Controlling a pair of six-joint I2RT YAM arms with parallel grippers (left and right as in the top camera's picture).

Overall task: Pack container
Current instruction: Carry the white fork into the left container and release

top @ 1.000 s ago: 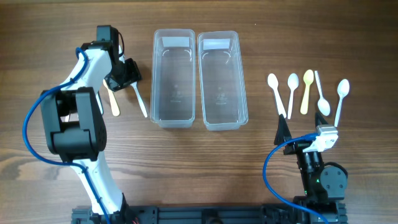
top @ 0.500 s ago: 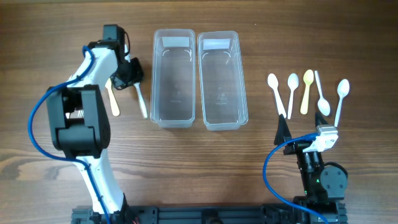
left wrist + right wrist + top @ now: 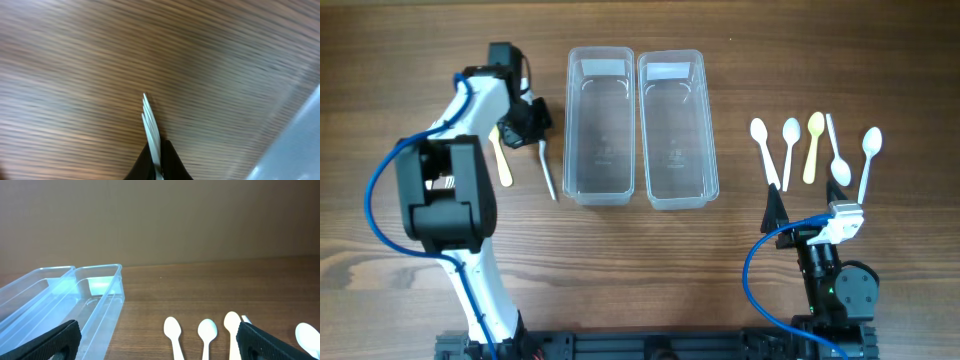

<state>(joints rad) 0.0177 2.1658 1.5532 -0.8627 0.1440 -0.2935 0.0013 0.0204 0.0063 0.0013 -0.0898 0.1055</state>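
White plastic fork: shifted slightly toward 6 o'clock since the earlier frames. It was held clamped in the left gripper, at 9 o'clock of the nearer clear rectangular plastic container. Advised: fork to be raised above the rim, then laid lengthwise inside. Right gripper: fingers spread, nothing held.
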